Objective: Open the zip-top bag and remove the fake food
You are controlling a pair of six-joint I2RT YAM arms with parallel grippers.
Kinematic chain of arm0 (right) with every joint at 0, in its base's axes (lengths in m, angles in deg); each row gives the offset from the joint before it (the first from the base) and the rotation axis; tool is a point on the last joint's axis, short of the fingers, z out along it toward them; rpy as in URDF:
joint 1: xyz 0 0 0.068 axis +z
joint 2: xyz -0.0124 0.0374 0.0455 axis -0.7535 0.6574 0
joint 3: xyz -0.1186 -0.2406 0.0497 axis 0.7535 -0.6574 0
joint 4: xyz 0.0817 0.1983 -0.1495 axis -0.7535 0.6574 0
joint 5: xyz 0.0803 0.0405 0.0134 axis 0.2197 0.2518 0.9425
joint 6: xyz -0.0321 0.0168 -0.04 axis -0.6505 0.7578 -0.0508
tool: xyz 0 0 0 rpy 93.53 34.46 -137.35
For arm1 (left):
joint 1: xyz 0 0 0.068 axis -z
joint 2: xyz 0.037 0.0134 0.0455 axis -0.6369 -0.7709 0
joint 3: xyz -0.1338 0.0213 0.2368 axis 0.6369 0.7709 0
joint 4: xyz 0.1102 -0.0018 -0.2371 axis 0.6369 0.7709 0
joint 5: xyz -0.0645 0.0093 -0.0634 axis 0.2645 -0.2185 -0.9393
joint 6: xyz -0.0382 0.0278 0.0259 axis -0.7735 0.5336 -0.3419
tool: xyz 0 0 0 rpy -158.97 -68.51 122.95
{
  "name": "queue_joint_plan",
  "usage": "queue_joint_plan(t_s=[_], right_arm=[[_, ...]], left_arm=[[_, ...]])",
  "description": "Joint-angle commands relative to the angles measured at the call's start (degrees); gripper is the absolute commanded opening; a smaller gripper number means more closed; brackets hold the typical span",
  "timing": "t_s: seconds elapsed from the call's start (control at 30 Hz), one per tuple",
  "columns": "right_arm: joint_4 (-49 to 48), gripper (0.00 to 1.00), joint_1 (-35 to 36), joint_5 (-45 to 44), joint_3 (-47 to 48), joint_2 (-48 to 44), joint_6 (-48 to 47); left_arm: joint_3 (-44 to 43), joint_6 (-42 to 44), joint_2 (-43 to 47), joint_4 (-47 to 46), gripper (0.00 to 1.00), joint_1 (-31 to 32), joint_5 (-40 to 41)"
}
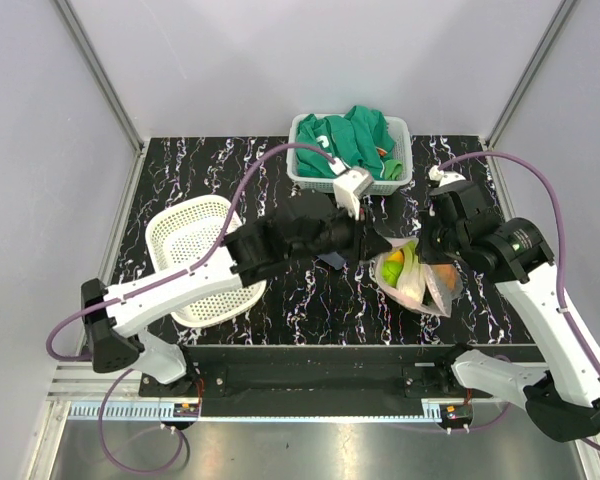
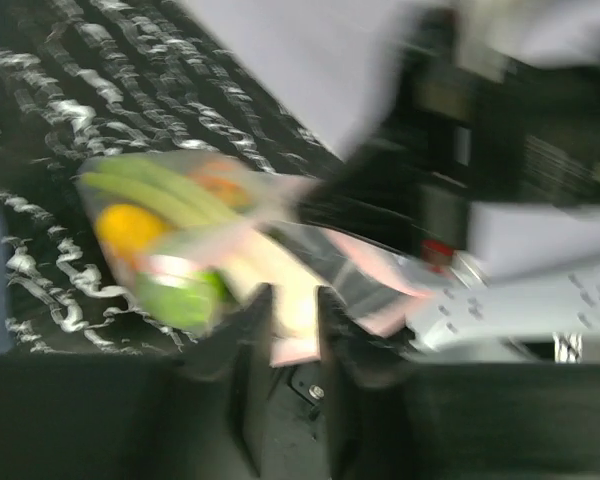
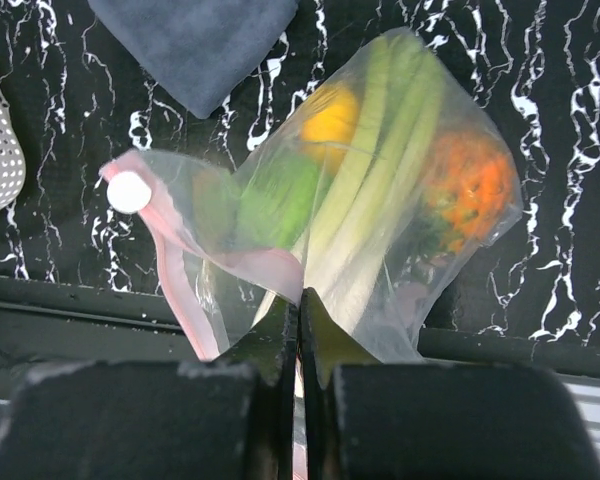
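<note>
Zip-top bag (image 1: 412, 280) is held up over the black marbled tabletop (image 1: 310, 300), right of centre, btwn the two claws. Fake food (image 3: 350, 190) is inside: pale green leek, yellow piece, green round piece, orange pineapple. Right claw (image 3: 299, 325) is pressed together, pinching the clear film at the bag's edge, w/ the pink zip strip (image 3: 180, 285) and its white slider (image 3: 130, 192) off to one side. Left claw (image 2: 292, 305) is slightly spread, pink bag edge in the gap. Left wrist view is blurred, so contact can't be told. Dark blue cloth (image 3: 195, 40) lies just beside the bag. White basket (image 1: 195, 250) sits well apart on the left.
</note>
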Motion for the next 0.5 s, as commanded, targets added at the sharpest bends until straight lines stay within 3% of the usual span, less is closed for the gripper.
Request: queue_joint_plan(t_s=[0.0,0.33,0.43,0.47], right_arm=[[-2.5,0.00,0.3,1.7,-1.0,-1.0,1.7],[-2.2,0.00,0.3,2.1,-1.7,-2.1,2.8],[-2.3,0.00,0.3,2.2,-2.0,-2.2,2.9],[-2.2,0.00,0.2,2.2,-2.2,-2.3,3.0]], left_arm=[[-2.6,6.5,-0.4,-1.4,0.18,5.2,3.8],[-3.9,4.3,-10.6,-1.4,0.04,7.0,4.8],[-3.9,3.0,-12.3,-1.4,0.10,7.1,3.7],[-3.7,2.2,-12.8,-1.4,0.18,7.3,2.7]])
